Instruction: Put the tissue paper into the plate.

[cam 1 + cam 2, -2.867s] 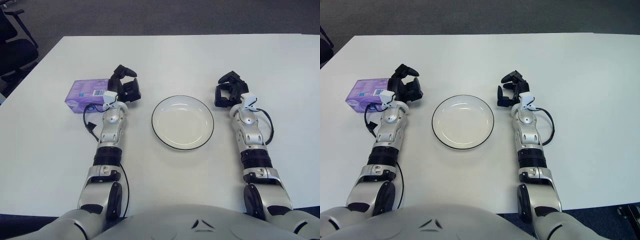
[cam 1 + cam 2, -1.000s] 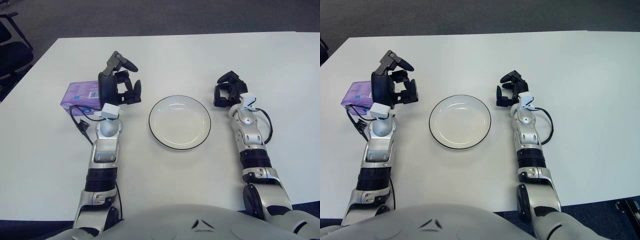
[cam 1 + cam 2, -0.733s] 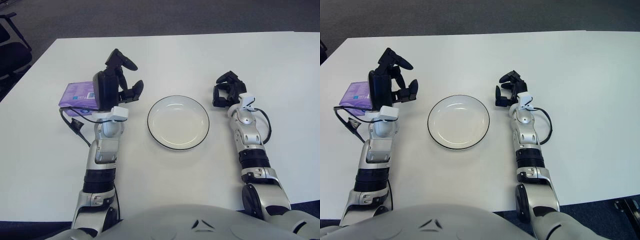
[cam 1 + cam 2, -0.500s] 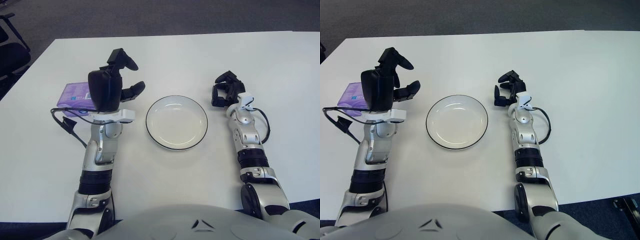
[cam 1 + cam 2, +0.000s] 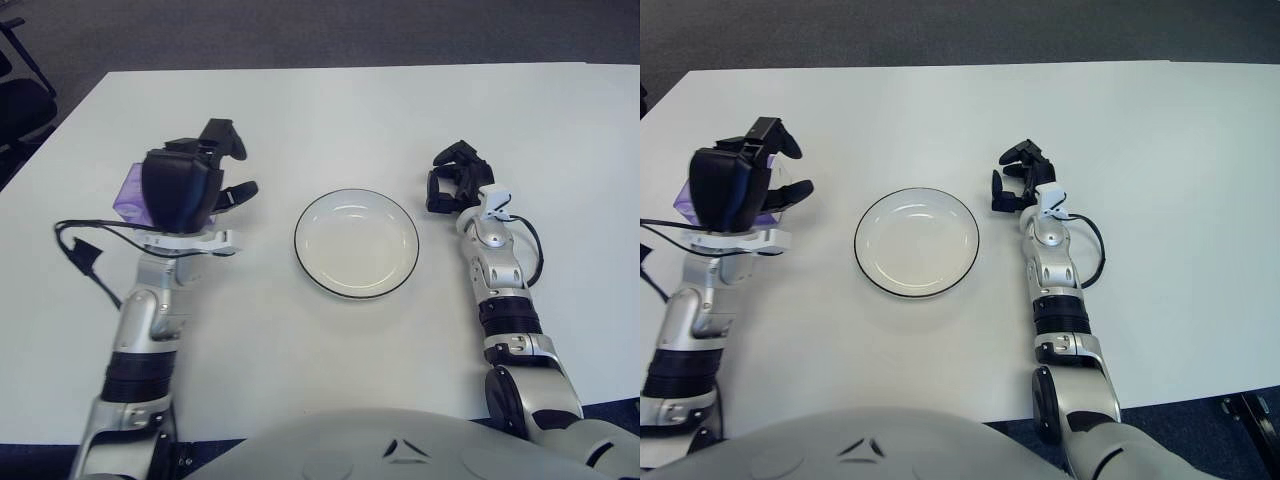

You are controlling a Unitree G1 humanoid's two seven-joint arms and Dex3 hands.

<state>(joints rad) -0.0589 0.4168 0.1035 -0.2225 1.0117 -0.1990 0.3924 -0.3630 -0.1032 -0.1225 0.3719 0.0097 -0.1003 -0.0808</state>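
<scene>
The tissue paper is a purple pack [image 5: 127, 196] lying on the white table at the left, and only its left edge shows. My left hand [image 5: 228, 168] hovers over it, holding nothing and covering most of the pack. Whether the hand touches the pack is not visible. An empty white plate [image 5: 356, 245] with a dark rim sits in the middle of the table, to the right of the pack. My right hand [image 5: 455, 186] shows just right of the plate, with its fingers curled on nothing.
A black cable [image 5: 82, 247] loops out from my left wrist over the table. A dark office chair [image 5: 18, 95] stands beyond the table's left edge. Dark carpet lies past the far edge [image 5: 340, 68].
My left hand has swung to the left and now sits over the tissue pack, hiding more of it. The plate and my right hand have stayed put.
</scene>
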